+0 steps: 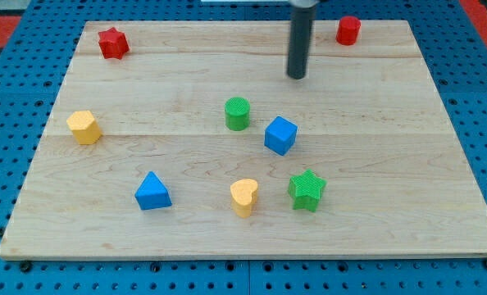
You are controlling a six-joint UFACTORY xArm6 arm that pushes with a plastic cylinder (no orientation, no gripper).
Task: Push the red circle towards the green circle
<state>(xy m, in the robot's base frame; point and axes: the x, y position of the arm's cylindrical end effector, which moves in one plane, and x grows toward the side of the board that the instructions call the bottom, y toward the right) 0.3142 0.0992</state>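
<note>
Hanging over the upper middle of the wooden surface (227,238), the arm's dark rod has its tip (297,77) on bare wood, touching no block. No fingers on this rig, just the rod, so nothing's being held. The red circle (348,30) sits up and to the view's right of the tip, near the surface's top edge. The green circle (237,113) is below and to the view's left of the tip, with the blue cube (280,135) just beside it. Further down are the green star (307,190), yellow heart (243,197) and blue triangle (152,192). Way off left: red star (112,43) and yellow hexagon (84,127).
</note>
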